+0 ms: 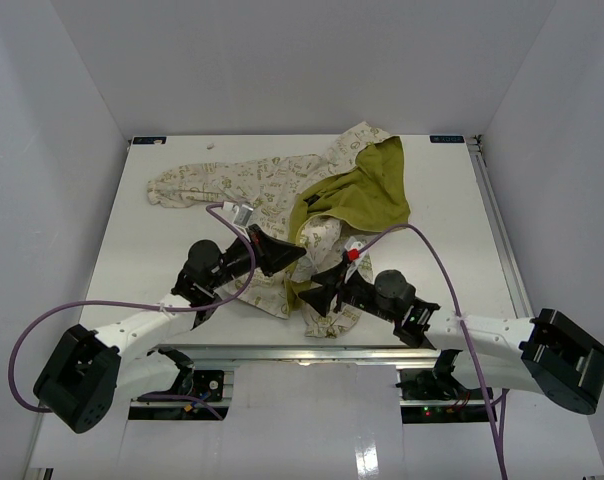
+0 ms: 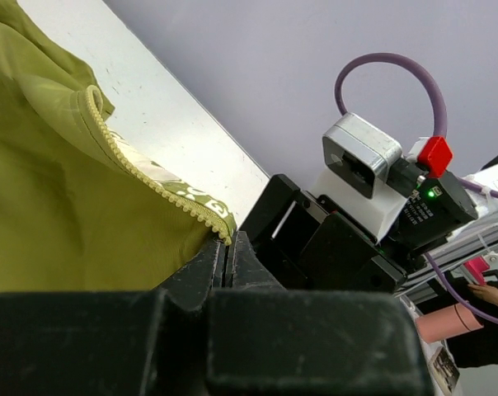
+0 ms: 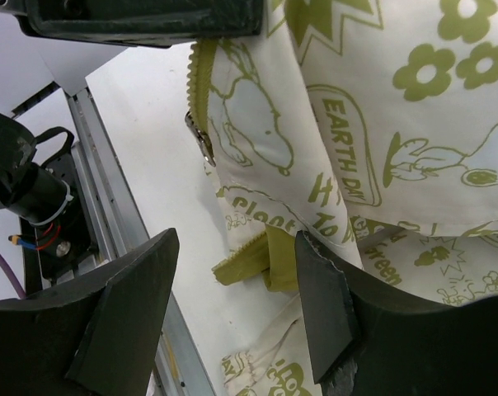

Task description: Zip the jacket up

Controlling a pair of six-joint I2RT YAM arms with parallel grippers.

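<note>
The jacket [image 1: 272, 185] lies spread on the white table, cream with a green print, its olive lining [image 1: 367, 195] turned out at the right. My left gripper [image 1: 287, 255] is shut on the jacket's front zipper edge; in the left wrist view the olive zipper teeth [image 2: 162, 191] run down into the closed jaws [image 2: 227, 247]. My right gripper [image 1: 317, 293] is open just right of it, over the hem. In the right wrist view its fingers [image 3: 237, 247] straddle the loose olive zipper end [image 3: 249, 264] without touching it. The metal zipper slider [image 3: 201, 140] hangs above.
The table's near metal rail [image 3: 109, 177] runs close beside the right gripper. The right arm's wrist camera [image 2: 360, 157] sits close to the left gripper. A jacket sleeve [image 1: 182, 185] stretches to the far left. White walls [image 1: 72, 150] enclose the table.
</note>
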